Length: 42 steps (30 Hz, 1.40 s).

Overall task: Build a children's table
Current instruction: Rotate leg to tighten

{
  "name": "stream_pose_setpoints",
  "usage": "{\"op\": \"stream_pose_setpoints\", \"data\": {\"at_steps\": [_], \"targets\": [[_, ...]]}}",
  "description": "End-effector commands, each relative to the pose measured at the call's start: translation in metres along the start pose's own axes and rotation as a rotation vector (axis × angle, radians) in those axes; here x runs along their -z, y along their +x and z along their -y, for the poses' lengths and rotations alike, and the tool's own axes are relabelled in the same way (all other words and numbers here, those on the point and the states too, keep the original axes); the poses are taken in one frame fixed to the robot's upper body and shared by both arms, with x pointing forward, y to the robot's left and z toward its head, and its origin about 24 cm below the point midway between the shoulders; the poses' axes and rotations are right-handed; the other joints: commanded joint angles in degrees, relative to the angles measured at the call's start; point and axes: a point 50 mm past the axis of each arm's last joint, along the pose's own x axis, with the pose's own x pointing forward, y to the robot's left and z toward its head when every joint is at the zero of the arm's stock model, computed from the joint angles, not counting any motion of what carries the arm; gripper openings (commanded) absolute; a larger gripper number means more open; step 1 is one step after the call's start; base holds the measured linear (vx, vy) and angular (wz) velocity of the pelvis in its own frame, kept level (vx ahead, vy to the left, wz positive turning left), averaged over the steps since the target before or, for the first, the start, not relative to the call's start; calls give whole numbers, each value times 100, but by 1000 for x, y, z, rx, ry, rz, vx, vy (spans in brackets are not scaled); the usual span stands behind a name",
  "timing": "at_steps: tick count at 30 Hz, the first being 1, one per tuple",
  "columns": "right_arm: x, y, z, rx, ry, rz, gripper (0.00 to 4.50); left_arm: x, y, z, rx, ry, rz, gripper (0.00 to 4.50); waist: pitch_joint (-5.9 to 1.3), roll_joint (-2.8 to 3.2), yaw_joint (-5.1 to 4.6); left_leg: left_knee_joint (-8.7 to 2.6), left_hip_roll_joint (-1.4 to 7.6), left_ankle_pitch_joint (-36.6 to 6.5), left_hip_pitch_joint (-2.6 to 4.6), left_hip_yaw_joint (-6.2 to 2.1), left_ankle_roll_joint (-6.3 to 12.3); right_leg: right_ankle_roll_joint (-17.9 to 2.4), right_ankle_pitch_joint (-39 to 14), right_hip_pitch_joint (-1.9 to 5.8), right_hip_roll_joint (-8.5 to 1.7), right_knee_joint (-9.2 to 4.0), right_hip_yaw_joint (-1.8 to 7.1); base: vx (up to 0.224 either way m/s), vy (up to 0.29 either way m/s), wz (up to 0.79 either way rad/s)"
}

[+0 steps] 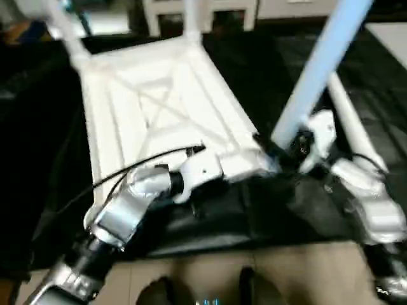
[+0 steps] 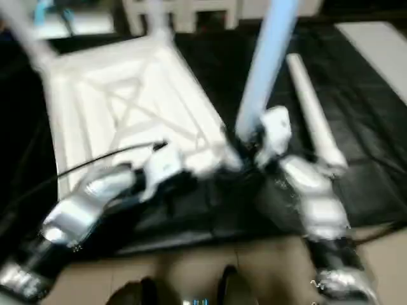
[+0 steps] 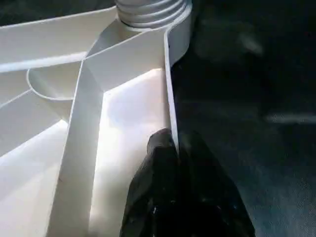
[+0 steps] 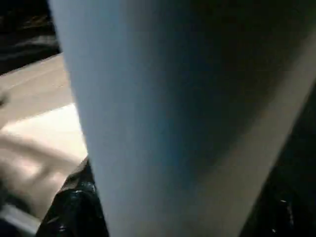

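Observation:
The children's table top (image 1: 159,101) lies upside down on a black mat, its X-ribbed underside facing up. My left gripper (image 3: 175,143) is shut on the thin rim wall of the near edge, one finger on each side. A long white leg (image 1: 318,70) stands tilted in the near right corner socket (image 3: 153,12). My right gripper (image 1: 283,152) is at the base of that leg, which looms close in the right wrist view. Two more legs (image 1: 63,28) (image 1: 191,19) rise from the far corners. Another leg (image 2: 311,108) lies loose on the mat at the right.
The black mat (image 1: 267,63) spreads under the table top, with tan floor (image 1: 299,267) along its near edge. White shelving (image 1: 210,9) stands behind the far end. A thin black cable (image 1: 140,166) arcs over my left forearm.

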Motion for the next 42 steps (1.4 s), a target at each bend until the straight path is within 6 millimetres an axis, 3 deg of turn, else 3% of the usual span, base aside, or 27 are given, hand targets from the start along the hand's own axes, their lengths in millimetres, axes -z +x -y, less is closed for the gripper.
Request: {"op": "stream_pose_setpoints", "data": {"at_steps": [1, 5, 7, 12, 13, 21, 28, 35, 37, 39, 40, 42], "targets": [[1, -11, 1, -29, 0, -35, 315, 17, -3, 10, 66, -18, -62, 0, -423, -68, 7, -325, 20, -966, 62, 81, 800, -1410, -960, 352, 1, -210, 88, 70, 11, 6], [-4, -24, -1, -103, 31, -31, 352, 20, -10, 15, 91, -22, -51, 0, -460, -55, 42, -276, 9, -713, 75, 90, 950, -1572, -536, 377, -3, -143, 99, 45, 5, 0], [-5, -26, -2, -124, 48, -39, 361, 20, -12, 16, 100, -22, -47, 0, -442, -49, 68, -283, 18, -671, 74, 84, 994, -1605, -551, 382, -5, -138, 92, 0, 0, 0], [-6, -25, 1, -107, 46, -50, 393, 21, -13, 17, 113, -19, -40, 0, -411, -57, 75, -312, 19, -997, 79, 83, 762, -1437, -1208, 368, -26, -197, 97, 0, 0, 0], [-6, -23, 0, -106, 53, -33, 356, 20, -13, 17, 113, -19, -37, 0, -410, -58, 73, -315, 17, -1058, 81, 81, 708, -1393, -1315, 365, -28, -205, 99, 0, 0, 0], [-7, -19, -2, -111, 83, -7, 306, 18, -12, 18, 117, -18, -28, 0, -424, -64, 61, -309, 10, -937, 67, 74, 697, -1365, -1180, 370, -19, -188, 97, 0, 0, 0], [-4, -18, -5, -104, 104, -13, 229, 19, -12, 19, 122, -19, -30, 0, -419, -57, 42, -313, 11, -1003, 66, 69, 667, -1347, -1293, 366, -22, -199, 95, 0, 0, 0], [6, -11, -10, -58, 129, -41, 206, 18, -10, 21, 130, -17, -30, 0, -420, -56, 10, -317, 7, -1091, 62, 68, 619, -1311, -1435, 362, -28, -210, 93, 0, 0, 0], [13, -6, -7, 32, 127, -79, 204, 18, -7, 21, 123, -27, -44, 0, -407, -56, -17, -327, 6, -1154, 53, 64, 545, -1253, -1584, 353, -24, -221, 91, 0, 0, 0], [28, 2, 10, 334, 163, -135, 204, 14, 3, 19, 72, -62, -61, 0, -382, -48, -63, -353, -10, -1237, 26, 51, 419, -1164, -1862, 346, -28, -245, 79, -28, 1, -4], [32, 4, 14, 428, 185, -143, 202, 13, 7, 19, 56, -75, -66, 0, -401, -51, -95, -363, -25, -1340, 17, 24, 275, -1049, -2186, 360, -40, -252, 63, -57, 2, -9], [44, 5, 25, 656, 211, -177, 200, 4, 21, 17, 4, -113, -54, 0, -372, -62, -154, -386, -44, -1568, 3, 5, 74, -843, -2679, 334, -47, -297, 51, -65, 8, -11]]}}
